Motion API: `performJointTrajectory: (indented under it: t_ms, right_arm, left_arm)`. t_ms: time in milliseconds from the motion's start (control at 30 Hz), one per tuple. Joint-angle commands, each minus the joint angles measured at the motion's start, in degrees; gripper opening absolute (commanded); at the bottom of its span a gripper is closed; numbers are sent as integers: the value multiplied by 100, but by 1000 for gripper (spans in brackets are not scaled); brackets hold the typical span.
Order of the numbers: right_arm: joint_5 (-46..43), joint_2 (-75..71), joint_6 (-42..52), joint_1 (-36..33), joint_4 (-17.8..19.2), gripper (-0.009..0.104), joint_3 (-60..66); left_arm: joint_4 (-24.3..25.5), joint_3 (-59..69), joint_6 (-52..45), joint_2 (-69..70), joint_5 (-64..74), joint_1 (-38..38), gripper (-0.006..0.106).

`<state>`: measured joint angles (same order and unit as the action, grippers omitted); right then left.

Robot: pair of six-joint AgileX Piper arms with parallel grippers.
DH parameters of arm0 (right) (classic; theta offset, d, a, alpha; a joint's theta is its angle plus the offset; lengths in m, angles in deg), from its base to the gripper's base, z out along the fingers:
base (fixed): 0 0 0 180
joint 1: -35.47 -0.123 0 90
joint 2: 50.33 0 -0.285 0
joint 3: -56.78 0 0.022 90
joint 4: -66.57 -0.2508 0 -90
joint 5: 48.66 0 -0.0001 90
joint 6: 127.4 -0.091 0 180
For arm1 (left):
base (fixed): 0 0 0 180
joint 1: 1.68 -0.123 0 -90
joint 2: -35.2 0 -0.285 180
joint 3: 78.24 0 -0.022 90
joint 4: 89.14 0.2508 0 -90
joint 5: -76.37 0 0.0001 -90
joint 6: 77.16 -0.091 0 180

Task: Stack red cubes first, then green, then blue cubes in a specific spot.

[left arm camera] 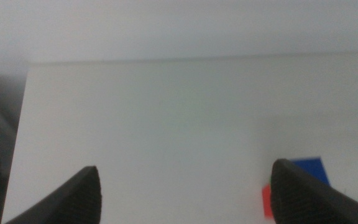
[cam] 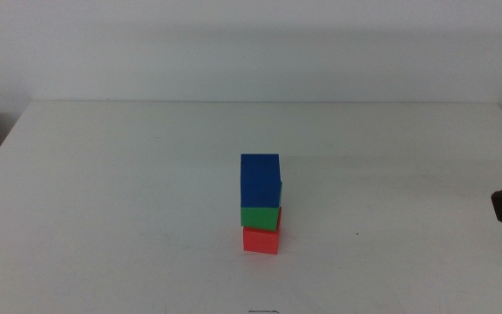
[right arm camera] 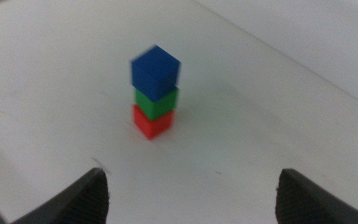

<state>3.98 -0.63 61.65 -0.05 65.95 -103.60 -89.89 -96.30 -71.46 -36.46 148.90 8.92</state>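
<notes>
Red cube, one; green atop, blue topmost. Both grippers' fingers wide apart, empty.

White table with a plain matte top (straight far edge) stands against a pale wall.

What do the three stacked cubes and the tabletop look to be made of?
Red cube, green cube and blue cube: solid, matte, evenly coloured faces with crisp edges, likely painted wood or plastic; which one is unclear. Table: smooth white surface with faint sheen, probably laminate.
</notes>
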Motion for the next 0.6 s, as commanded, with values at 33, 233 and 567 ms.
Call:
performJointTrajectory:
  t_ms: [33,233,567]
  right_arm:
    - [-493,8,55,38,507,85,146]
    - [-1387,-212,55,52,673,85,884]
    - [-3054,-1456,55,1958,598,85,2137]
  left_arm:
    - [-28,206,14,315,-1156,-4,93]
    - [235,1631,14,1081,-3117,-4,93]
    - [524,5158,14,3453,-5706,-4,93]
